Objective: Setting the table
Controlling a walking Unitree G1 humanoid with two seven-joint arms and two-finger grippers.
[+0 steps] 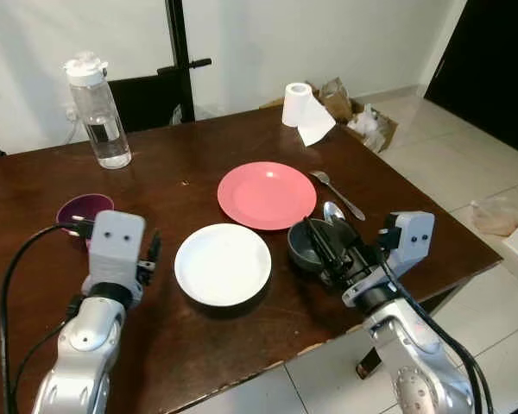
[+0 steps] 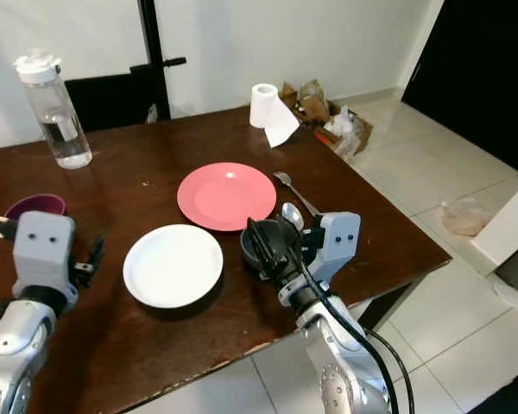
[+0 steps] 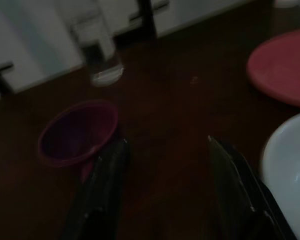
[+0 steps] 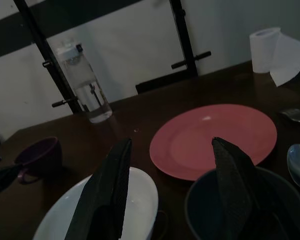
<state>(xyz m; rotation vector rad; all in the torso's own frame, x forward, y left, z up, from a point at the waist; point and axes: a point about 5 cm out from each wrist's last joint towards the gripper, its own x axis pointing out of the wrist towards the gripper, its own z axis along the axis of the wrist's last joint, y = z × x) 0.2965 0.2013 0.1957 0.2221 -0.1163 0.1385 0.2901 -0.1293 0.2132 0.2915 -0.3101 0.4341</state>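
Note:
A pink plate point(image 1: 267, 195) lies mid-table, with a white plate point(image 1: 223, 263) in front of it. A dark bowl point(image 1: 297, 251) stands right of the white plate. My right gripper point(image 1: 318, 237) hovers open at the bowl; in the right wrist view one finger point(image 4: 233, 185) is over the bowl point(image 4: 205, 212) and the other over the white plate point(image 4: 140, 200). A fork and a spoon lie right of the pink plate. A purple cup point(image 1: 84, 210) stands at the left. My left gripper point(image 1: 151, 252) is open between cup and white plate, holding nothing.
A clear water bottle point(image 1: 97, 112) stands at the back left and a paper roll point(image 1: 299, 105) at the back right. The table's front edge point(image 1: 268, 366) runs close to my arms. Tiled floor with bags point(image 1: 367, 121) lies to the right.

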